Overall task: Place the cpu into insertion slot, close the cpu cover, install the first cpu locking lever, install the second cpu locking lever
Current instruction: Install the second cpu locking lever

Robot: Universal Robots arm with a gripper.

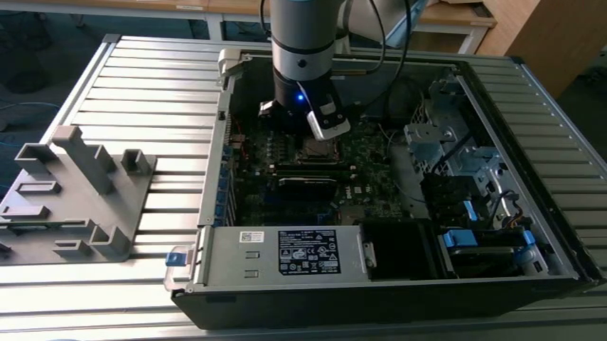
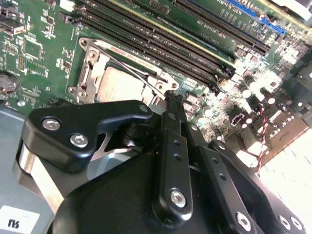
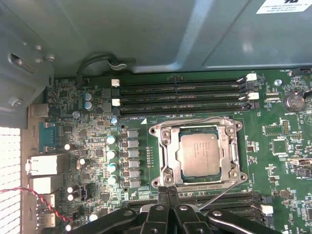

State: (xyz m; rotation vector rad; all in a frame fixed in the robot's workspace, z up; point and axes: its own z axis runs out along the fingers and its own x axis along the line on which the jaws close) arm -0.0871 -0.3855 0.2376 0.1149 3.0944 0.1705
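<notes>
One cpu [image 3: 197, 155] lies seated just beyond the pincer [image 3: 168, 191].

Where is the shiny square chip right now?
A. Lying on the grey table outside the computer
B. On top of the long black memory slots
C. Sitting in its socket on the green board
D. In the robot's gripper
C: in the first wrist view the cpu lies flat in the insertion slot with the cpu cover framing it, and the gripper sits beside the slot's edge.
</notes>
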